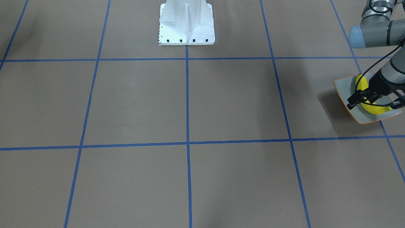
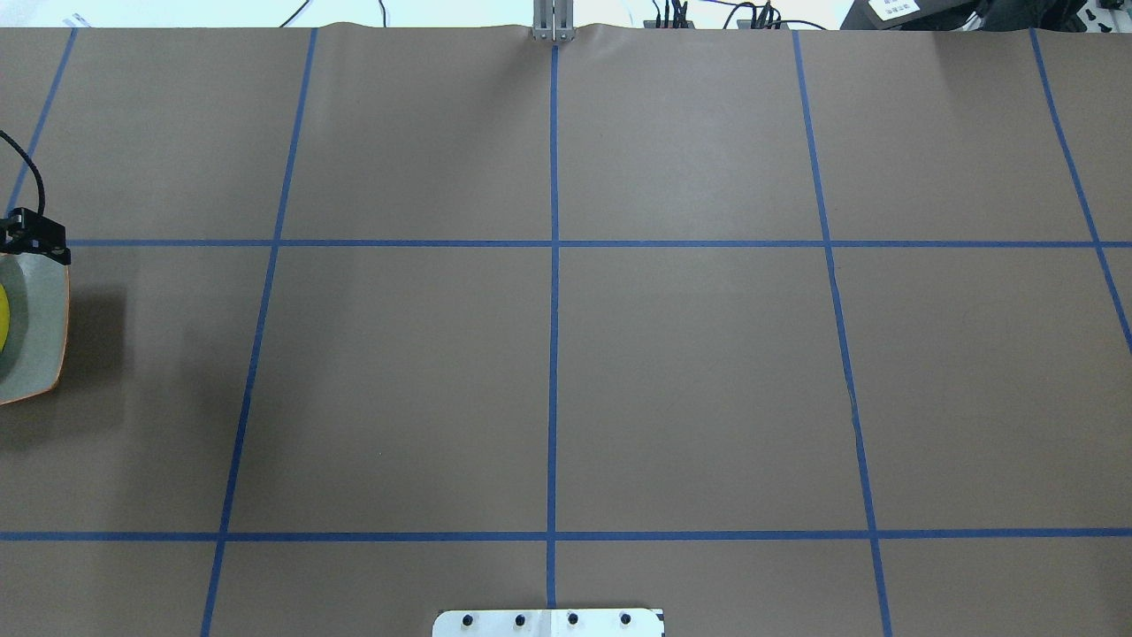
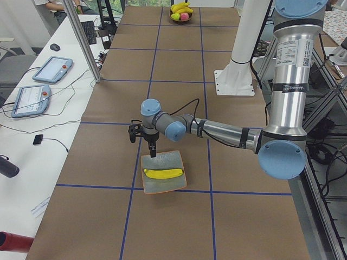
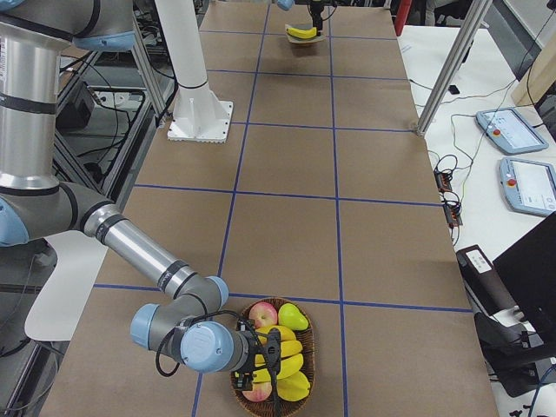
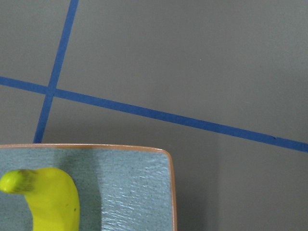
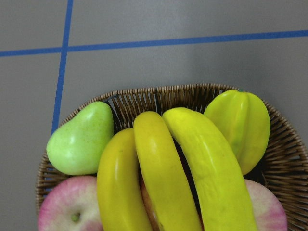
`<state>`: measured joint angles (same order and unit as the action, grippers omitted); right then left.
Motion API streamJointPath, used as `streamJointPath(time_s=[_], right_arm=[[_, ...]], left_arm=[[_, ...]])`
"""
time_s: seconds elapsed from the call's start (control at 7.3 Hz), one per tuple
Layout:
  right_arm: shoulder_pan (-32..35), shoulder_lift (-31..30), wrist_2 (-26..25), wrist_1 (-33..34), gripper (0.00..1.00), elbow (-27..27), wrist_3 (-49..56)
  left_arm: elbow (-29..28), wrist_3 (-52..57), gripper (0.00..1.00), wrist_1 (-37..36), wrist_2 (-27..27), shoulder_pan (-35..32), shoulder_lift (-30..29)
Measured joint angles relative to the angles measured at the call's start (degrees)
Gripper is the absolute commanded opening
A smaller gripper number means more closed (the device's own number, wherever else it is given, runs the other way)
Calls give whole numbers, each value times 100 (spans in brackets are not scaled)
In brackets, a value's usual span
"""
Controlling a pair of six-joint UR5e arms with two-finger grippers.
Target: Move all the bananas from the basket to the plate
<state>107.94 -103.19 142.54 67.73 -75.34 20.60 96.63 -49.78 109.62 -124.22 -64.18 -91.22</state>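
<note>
– Wondering how these will handle: what should I expect?
– You have three bananas in the wicker basket, packed side by side over the apples, next to a green pear and a starfruit. One banana already lies on the plate. They look glossy, so judge them light, stiff and slippery. Take the topmost one across its middle, where it is thickest.
– And the grippers?
– Your left gripper hangs over the plate, fingers spread, holding nothing. Your right gripper hovers above the basket; its fingers are wide apart.
– Any labels?
– None you can read on fruit, plate or basket.
</note>
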Motion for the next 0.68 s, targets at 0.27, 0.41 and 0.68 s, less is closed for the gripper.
streamJointPath(time_s=[0.27, 0.41, 0.68], right_arm=[[13, 92, -166, 69, 100, 221, 495], [15, 169, -265, 91, 100, 310, 624], [12, 229, -359, 123, 100, 430, 656]], left_arm=[[7, -20, 99, 2, 3, 9, -1], [8, -22, 99, 3, 3, 10, -1], [15, -23, 99, -1, 9, 11, -1]])
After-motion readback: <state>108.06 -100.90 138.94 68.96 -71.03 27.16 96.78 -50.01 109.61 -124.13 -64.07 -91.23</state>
